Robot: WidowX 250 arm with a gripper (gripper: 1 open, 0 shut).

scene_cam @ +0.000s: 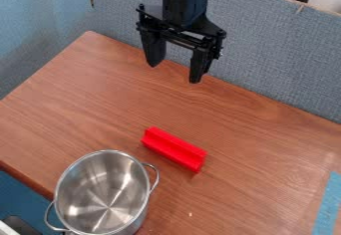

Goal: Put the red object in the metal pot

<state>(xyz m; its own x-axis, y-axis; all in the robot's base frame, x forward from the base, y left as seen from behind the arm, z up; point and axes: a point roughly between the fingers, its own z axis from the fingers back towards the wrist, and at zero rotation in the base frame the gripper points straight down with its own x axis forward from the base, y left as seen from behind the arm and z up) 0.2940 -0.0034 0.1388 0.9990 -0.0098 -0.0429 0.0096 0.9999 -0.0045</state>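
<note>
The red object (pixel 174 148) is a small bright red bar lying flat on the wooden table (pixel 80 90), slightly right of centre, angled from upper left to lower right. The metal pot (pixel 103 192) stands upright at the front edge, just left of and in front of the bar, shiny and with nothing inside. My gripper (pixel 177 66) hangs above the far part of the table, well behind the bar, with its black fingers (pixel 155 50) spread apart and nothing between them.
Blue-grey fabric panels (pixel 273 50) rise behind the table and along its left side. The table's right edge (pixel 325 194) runs far from the bar. Bare wood lies to the left.
</note>
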